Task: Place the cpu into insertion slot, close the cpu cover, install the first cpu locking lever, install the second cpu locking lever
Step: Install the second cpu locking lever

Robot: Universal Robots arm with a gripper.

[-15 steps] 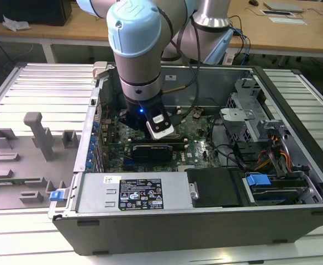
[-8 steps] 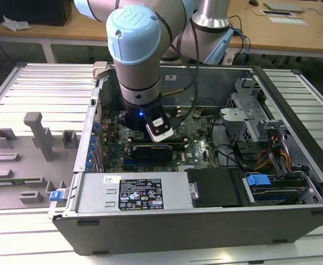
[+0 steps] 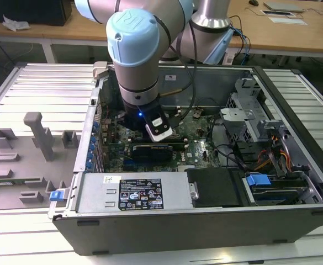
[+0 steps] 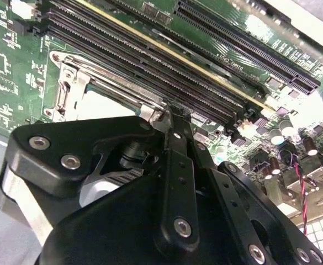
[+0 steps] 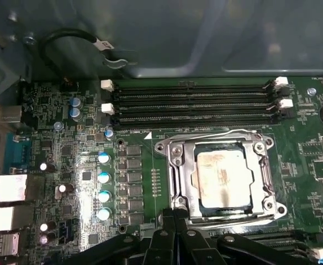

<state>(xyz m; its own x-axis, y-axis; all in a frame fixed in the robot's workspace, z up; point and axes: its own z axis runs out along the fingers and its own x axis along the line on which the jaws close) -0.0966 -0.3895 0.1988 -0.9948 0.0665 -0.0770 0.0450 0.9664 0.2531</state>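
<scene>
In the first wrist view the cpu (image 5: 223, 178) lies flat in the insertion slot (image 5: 273, 208) on the green board, its pale metal top showing through the window of the cpu cover (image 5: 179, 165). The cover lies down over it. A thin wire lever (image 5: 205, 136) runs along the socket's far edge. My gripper (image 5: 175, 213) is shut, its black fingertips together at the socket's near edge with nothing visibly between them. In the second wrist view the gripper (image 4: 169, 116) tip sits against a corner of the socket frame (image 4: 75, 77). The arm's wrist (image 3: 139, 83) reaches down into the open computer case (image 3: 205, 226).
Long black memory slots (image 5: 194, 105) run just past the socket. Blue-topped capacitors (image 5: 103, 185) and rear ports (image 5: 6, 187) stand to one side, and a black cable (image 5: 73, 36) loops on the case wall. A labelled power supply (image 3: 142, 193) and drive cage (image 3: 249, 121) flank the board.
</scene>
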